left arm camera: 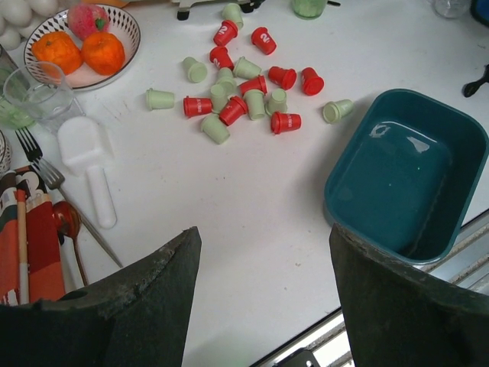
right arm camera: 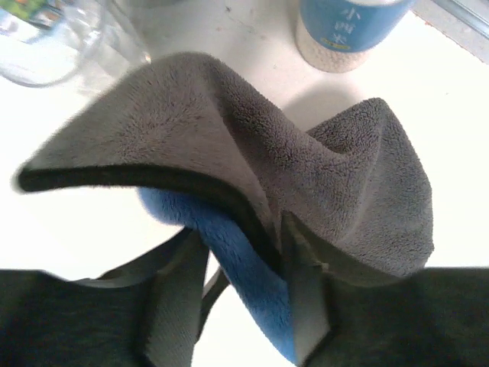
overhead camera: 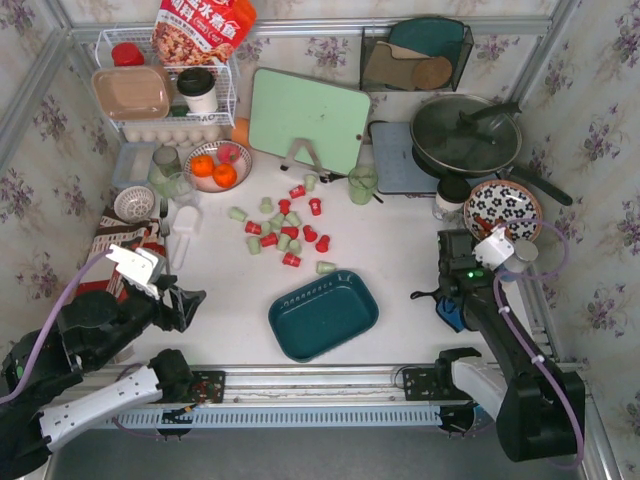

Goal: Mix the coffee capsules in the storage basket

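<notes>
Red and pale green coffee capsules (overhead camera: 285,232) lie scattered on the white table, also in the left wrist view (left arm camera: 237,99). The dark teal storage basket (overhead camera: 350,325) sits empty in front of them; its rim shows in the left wrist view (left arm camera: 458,229). One green capsule (overhead camera: 326,267) lies just beyond the basket's far rim. My left gripper (overhead camera: 188,300) is open and empty, high at the near left, well left of the basket (left arm camera: 263,237). My right gripper (overhead camera: 447,296) is at the near right, right of the basket, part open around a grey and blue cloth (right arm camera: 252,168).
A bowl of oranges (overhead camera: 217,165), a glass (overhead camera: 166,165), a white scoop (overhead camera: 184,232) and cutlery lie at the left. A green cutting board (overhead camera: 308,118), a green cup (overhead camera: 362,183), a pan (overhead camera: 466,135) and a patterned bowl (overhead camera: 502,206) stand behind. A blue-labelled cup (right arm camera: 348,30) stands beyond the cloth.
</notes>
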`<state>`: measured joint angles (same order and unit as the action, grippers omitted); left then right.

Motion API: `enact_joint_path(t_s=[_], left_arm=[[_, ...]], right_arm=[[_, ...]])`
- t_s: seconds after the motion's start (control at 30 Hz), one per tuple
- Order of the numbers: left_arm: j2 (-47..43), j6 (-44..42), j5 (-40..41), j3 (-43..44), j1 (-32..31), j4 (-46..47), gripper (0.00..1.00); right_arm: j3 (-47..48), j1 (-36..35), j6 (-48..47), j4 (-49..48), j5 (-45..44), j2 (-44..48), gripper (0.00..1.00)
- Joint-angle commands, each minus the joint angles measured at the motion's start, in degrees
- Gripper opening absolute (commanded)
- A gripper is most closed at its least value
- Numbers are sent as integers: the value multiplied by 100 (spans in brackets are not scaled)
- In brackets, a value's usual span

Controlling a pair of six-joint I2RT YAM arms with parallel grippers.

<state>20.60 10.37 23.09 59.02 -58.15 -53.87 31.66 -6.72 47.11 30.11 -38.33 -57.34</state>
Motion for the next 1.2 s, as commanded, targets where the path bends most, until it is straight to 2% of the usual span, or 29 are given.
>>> enact_joint_path(t_s=[0.0,0.2,0.3,0.37,0.47,0.63,0.8,0.87,0.97,1.17], left_arm=[[106,136,-21,69,-3,105,71],[283,271,-34,113,-3,82,71],[458,438,-32,143,1,53,71],[605,548,-61,149,-3,102,71],[922,679,-131,108,-3,258,71],[1760,733,-497,-44,2,782,70],[3007,449,-1061,-142,-3,1602,65],[3625,279,-1187,-12,-1,1689,65],[4606,35,-1285,365,14,1625,64],[5640,-270,-1677,636,104,1756,64]], right_arm=[[200,5,-229,71,115,394,55],[675,-4,-1163,322,-182,1174,75],[1097,-4,-1838,416,46,1358,79],[1346,-12,-2147,382,400,1519,77],[1572,-11,-2402,170,1071,1688,70],[1631,-62,-2350,-71,2100,1430,68],[843,-310,-2405,-1086,2758,1270,62],[324,-360,-2495,-2011,2887,1270,62],[-233,-368,-2601,-2907,3079,1231,62],[-870,-379,-2674,-3857,3095,1331,62]])
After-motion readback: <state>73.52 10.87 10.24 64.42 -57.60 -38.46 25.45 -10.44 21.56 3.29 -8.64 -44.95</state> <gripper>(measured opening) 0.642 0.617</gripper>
